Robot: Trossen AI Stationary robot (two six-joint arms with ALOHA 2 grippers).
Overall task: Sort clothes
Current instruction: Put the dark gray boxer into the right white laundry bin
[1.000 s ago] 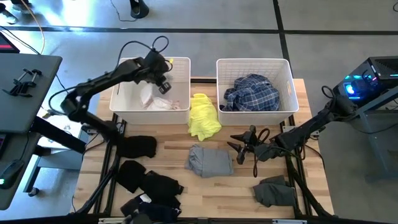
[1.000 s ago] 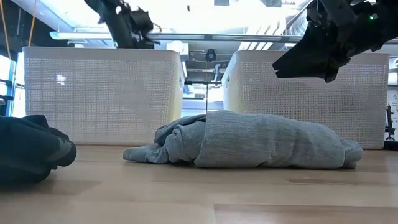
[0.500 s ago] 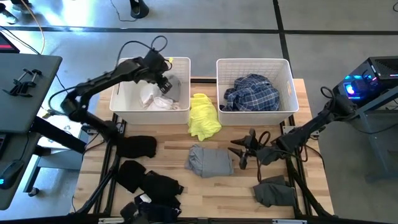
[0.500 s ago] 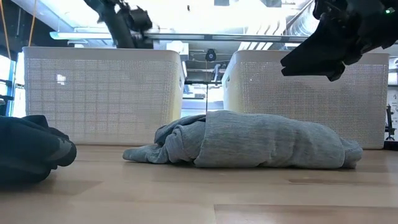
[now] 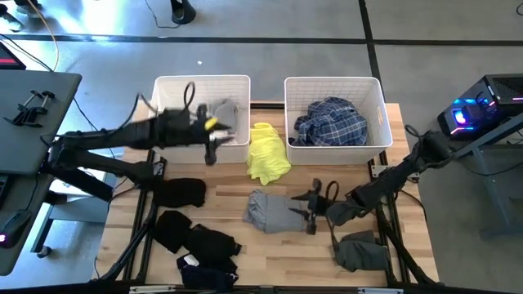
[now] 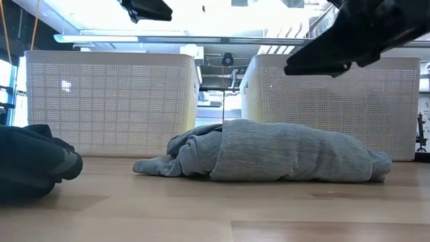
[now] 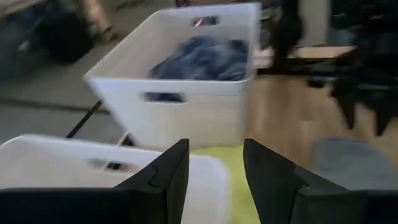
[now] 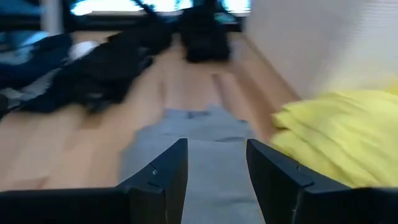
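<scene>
Right hand (image 5: pixel 309 212) open over grey garment (image 5: pixel 274 211), left hand (image 5: pixel 211 143) open, empty

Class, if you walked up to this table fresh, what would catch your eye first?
The yellow garment between the two white bins, and the plaid one in the right bin. Then the right gripper, open, over the grey garment mid-table.

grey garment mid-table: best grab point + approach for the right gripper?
Grip the near edge of the grey garment, coming down from above with the open right gripper hovering at that side. It lies flat and bunched, so pinch a raised fold, probably the thicker right-hand end.
</scene>
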